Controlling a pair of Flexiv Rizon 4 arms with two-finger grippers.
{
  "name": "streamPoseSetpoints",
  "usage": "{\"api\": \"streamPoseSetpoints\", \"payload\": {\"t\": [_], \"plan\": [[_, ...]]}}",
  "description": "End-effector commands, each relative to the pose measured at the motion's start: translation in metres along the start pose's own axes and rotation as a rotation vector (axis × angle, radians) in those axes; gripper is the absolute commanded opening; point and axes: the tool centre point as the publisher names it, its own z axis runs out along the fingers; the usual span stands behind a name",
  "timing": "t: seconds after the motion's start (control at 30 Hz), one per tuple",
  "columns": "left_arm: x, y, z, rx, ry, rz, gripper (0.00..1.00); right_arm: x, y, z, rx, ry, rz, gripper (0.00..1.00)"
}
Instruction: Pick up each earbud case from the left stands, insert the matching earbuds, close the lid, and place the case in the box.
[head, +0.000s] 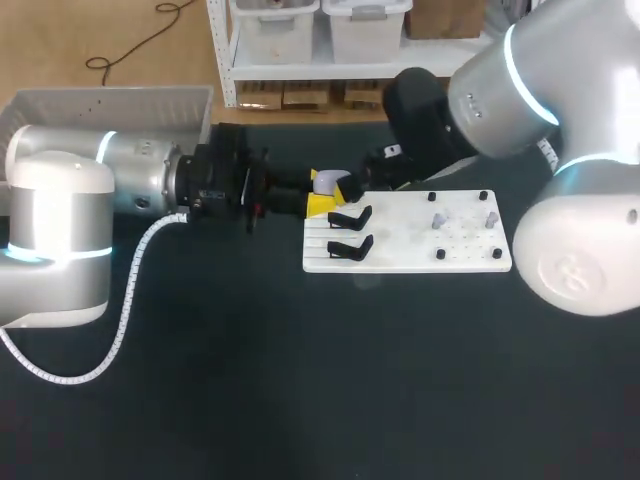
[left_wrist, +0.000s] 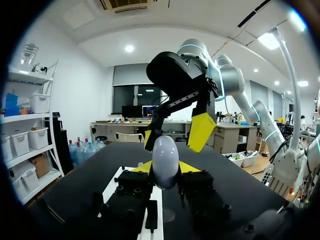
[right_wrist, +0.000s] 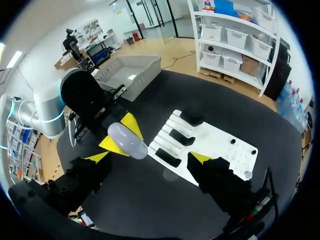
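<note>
— Where has the earbud case got to?

— Up in the air, just off the edge of the white board on the side where the black stands sit; the left end effector is pinching it, one yellow tip on each flank.

— How would it handle, d'you reckon?

— Light, I'd guess; a pale lilac pebble, rounded all over, smooth and glossy, so likely a hard shell and slippery; best held on the broad sides, leaving the lid seam free. The lid looks closed, though I can't be sure.

— And the other arm?

— The right end effector hangs over the case with its fingers spread wide, touching nothing.

— The rest?

— The stands look matt and angular, set on grooves in the flat board; two small pale pieces, the earbuds I'd guess, stand among little black pegs; the grey box waits at the far left of the dark worktop.
</note>
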Motion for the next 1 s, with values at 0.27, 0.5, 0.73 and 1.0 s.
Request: {"api": "streamPoseSetpoints", "payload": {"t": [0.27, 0.5, 0.73, 1.0], "plan": [[0.001, 0.001, 0.0, 0.0, -0.002, 0.002, 0.0, -0.01, -0.009, 0.01, -0.007, 0.022, 0.009, 1.0], [0.001, 0.001, 0.0, 0.0, -0.002, 0.002, 0.0, -0.013, -0.013, 0.011, 0.007, 0.017, 0.018, 1.0], [0.001, 0.001, 0.0, 0.0, -0.002, 0.002, 0.0, -0.022, -0.017, -0.005, 0.023, -0.049, 0.03, 1.0], [0.001, 0.0, 0.0, 0.0, -0.002, 0.015, 0.0, -0.026, -0.035, -0.032, 0.092, -0.052, -0.02, 1.0]]}}
